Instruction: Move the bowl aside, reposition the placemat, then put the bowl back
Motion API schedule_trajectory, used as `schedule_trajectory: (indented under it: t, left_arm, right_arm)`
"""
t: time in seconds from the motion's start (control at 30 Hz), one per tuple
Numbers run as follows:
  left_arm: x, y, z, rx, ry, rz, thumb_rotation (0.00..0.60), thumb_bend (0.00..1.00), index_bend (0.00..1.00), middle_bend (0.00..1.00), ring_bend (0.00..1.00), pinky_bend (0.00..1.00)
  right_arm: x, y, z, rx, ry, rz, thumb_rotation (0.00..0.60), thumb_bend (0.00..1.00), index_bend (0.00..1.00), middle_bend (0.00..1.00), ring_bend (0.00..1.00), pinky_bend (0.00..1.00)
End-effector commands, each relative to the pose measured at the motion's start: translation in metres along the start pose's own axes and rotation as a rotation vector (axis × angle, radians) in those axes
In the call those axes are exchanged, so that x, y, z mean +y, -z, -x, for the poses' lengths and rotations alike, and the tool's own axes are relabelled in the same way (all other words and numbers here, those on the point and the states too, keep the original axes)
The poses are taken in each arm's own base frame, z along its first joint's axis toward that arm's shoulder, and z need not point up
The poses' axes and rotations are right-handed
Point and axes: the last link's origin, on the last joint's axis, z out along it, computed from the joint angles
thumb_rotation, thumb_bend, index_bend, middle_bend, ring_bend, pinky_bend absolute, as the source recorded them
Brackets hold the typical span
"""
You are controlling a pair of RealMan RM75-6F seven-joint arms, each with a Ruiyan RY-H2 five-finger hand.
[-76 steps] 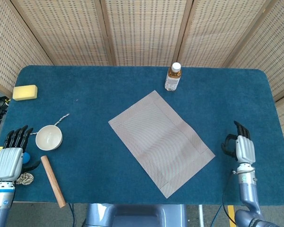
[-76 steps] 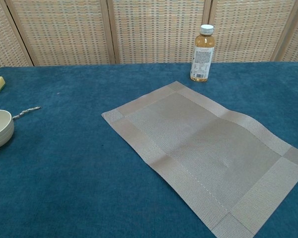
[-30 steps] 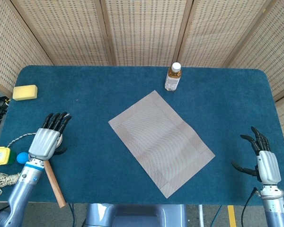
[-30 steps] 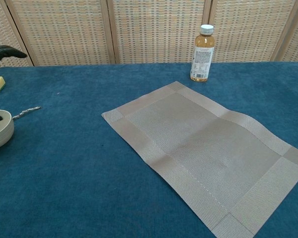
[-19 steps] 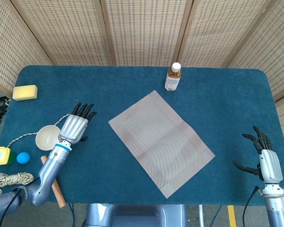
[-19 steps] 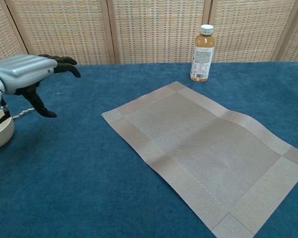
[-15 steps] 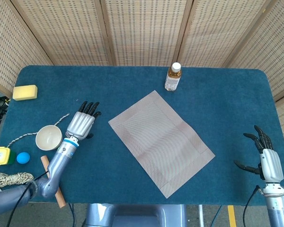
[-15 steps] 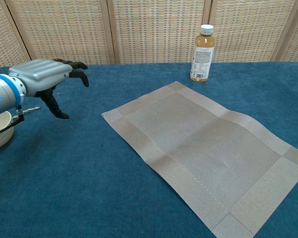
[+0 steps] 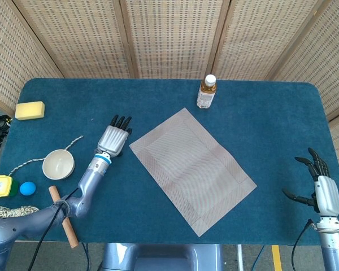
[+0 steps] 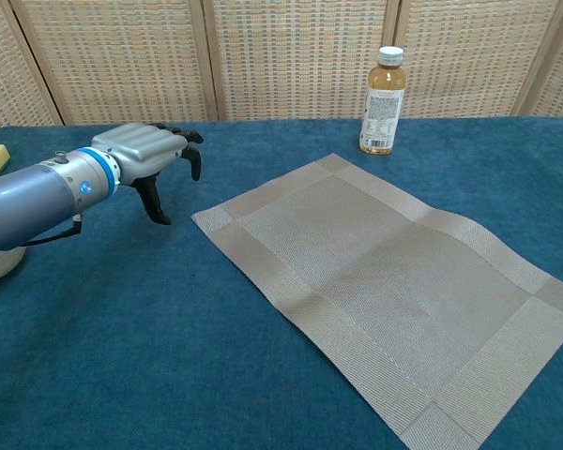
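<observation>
A: What lies nearest the left hand (image 9: 113,140)?

B: The placemat (image 9: 191,168), turned at an angle on the blue table (image 9: 260,118), its near-left corner just to the hand's right. The hand hovers palm down, fingers apart and holding nothing; from the chest view its thumb hangs toward the cloth, though I can't tell if it touches.

A: And the bowl (image 9: 58,164)?

B: Behind that hand, beside its forearm, well apart from the mat. A wooden stick (image 9: 63,224) lies further back along the arm, near the table edge.

A: The right hand (image 9: 326,192)?

B: Far across the mat, at the table's right edge, fingers spread wide, empty.

A: Anything smaller?

B: A bottle (image 9: 206,92) beyond the mat's far corner, and a yellow sponge (image 9: 30,110) far off to the left hand's left.
</observation>
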Motion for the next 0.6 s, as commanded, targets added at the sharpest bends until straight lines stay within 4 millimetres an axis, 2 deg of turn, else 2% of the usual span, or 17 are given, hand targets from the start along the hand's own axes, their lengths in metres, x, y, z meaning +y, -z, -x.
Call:
schedule_trajectory:
  t: [0.03,0.5,0.6]
  left_arm:
    - [0.012,-0.009,0.002,-0.007,-0.002,0.019,0.600,0.05,0.32,0.00,0.00,0.00]
    - [0.032,-0.029,0.008,-0.024,-0.029,0.038,0.600,0.05,0.34,0.00,0.00,0.00]
    - [0.036,-0.032,0.008,-0.019,-0.044,0.044,0.600,0.10,0.36,0.00,0.00,0.00]
  right_arm:
    - [0.001,0.000,0.000,0.003,-0.002,0.003,0.600,0.22,0.24,0.00,0.00,0.00]
    - [0.006,-0.005,-0.002,0.020,-0.008,0.021,0.600,0.22,0.24,0.00,0.00,0.00]
    - [0.006,-0.005,-0.002,0.023,-0.012,0.018,0.600,0.22,0.24,0.00,0.00,0.00]
